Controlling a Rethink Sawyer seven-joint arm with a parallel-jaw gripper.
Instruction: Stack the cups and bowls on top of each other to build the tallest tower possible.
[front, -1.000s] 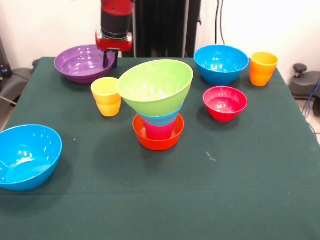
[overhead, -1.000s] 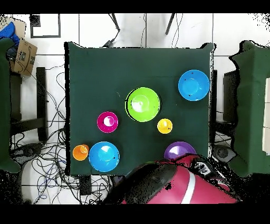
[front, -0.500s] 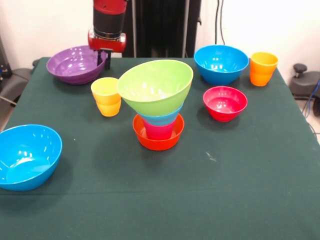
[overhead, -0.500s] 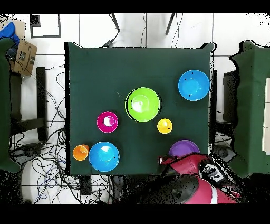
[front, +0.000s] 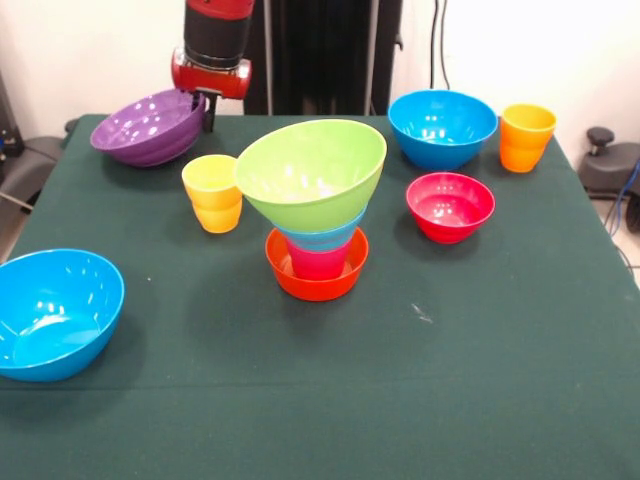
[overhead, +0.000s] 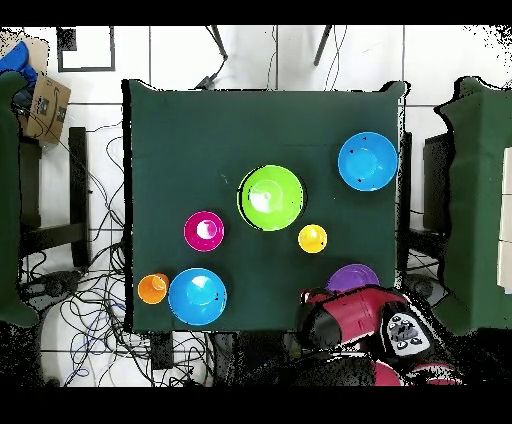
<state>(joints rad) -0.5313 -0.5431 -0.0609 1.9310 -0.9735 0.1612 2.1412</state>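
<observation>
Gripper (front: 203, 108) pinches the rim of the large glossy purple plastic bowl (front: 145, 128), tilted beyond the yellow stepped plastic cup (front: 212, 193).
Lift clear, level it, lower centred onto the tower's (front: 316, 215) lime green bowl.

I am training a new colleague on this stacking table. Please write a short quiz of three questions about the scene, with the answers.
1. True or false: the purple bowl sits flat on the table.
2. Which bowl is on top of the stack? A) red B) lime green C) purple
3. Fill in: the tool is at the rim of the ____ bowl.

Key
1. False. It is tilted, its rim higher on the tool's side.
2. B. The lime green bowl is on top, leaning; the orange bowl is the base.
3. Purple.
</observation>
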